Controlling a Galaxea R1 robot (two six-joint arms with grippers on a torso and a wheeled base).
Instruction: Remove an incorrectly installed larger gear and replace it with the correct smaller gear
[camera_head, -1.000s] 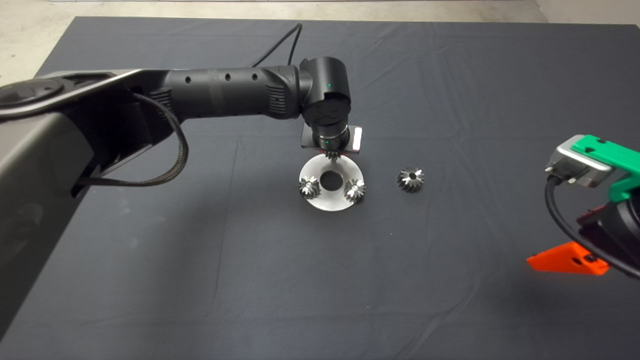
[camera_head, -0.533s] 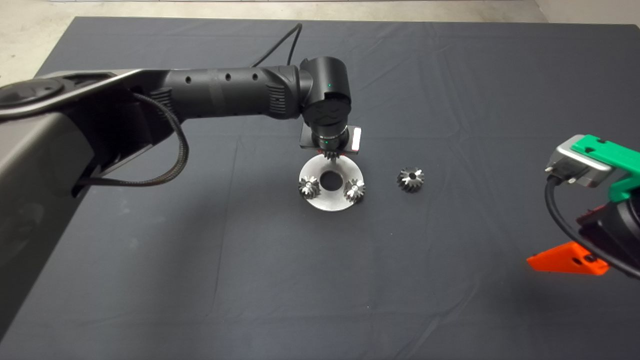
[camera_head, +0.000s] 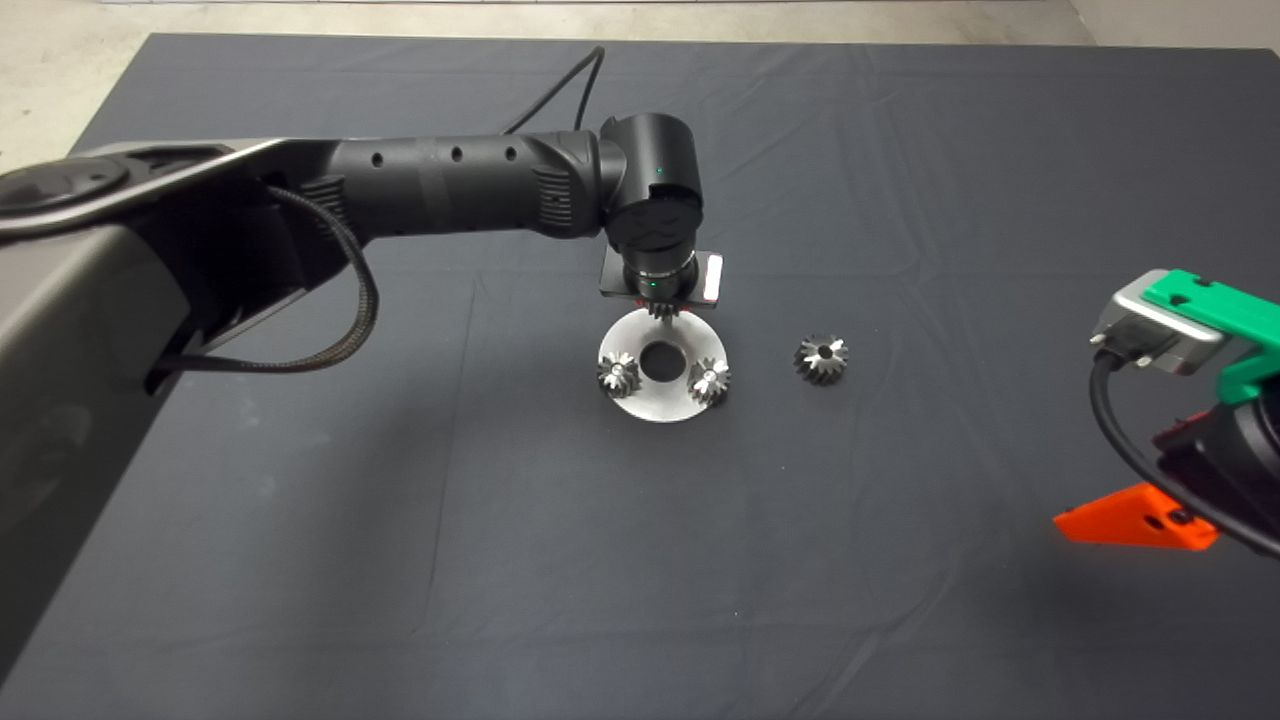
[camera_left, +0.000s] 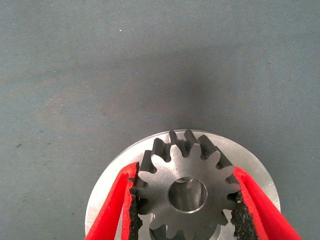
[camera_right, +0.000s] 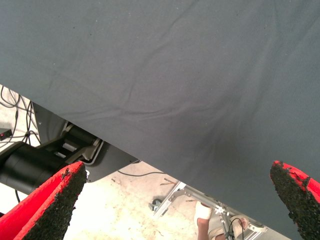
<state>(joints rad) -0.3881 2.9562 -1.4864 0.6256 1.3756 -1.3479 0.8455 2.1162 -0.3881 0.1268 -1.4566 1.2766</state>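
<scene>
My left pincer (camera_left: 186, 200) hangs above the far rim of the round metal plate (camera_head: 646, 406), its two red fingers (camera_left: 116, 200) pressed against opposite sides of a gear, black pads biting into the teeth. This is the smaller gear (camera_left: 186, 186), bright steel with even teeth and a round centre hole, held flat with its bore facing up at my wrist camera so that it can drop straight down onto its seat. From above only a few of its teeth (camera_head: 664, 310) peek out beneath my wrist. I judge it is at the point of being seated on the plate; whether it already rests there or sits just above, I cannot tell.

Two more small gears (camera_head: 618, 374) sit on the plate's near side, one on each side of its centre hole, which leaves the far position as the free one.

The larger gear (camera_head: 822, 359), darker and with coarse flared teeth, lies on the dark mat (camera_head: 500, 560) to the right of the plate, apart from it and clear of my working arm. It looks already removed, so the swap is in its last stage.

My right pincer (camera_right: 175, 200) waits at the table's right edge, spread wide and holding nothing. Its camera looks past the mat's edge to the floor, cables and a person's foot (camera_right: 203, 212).
</scene>
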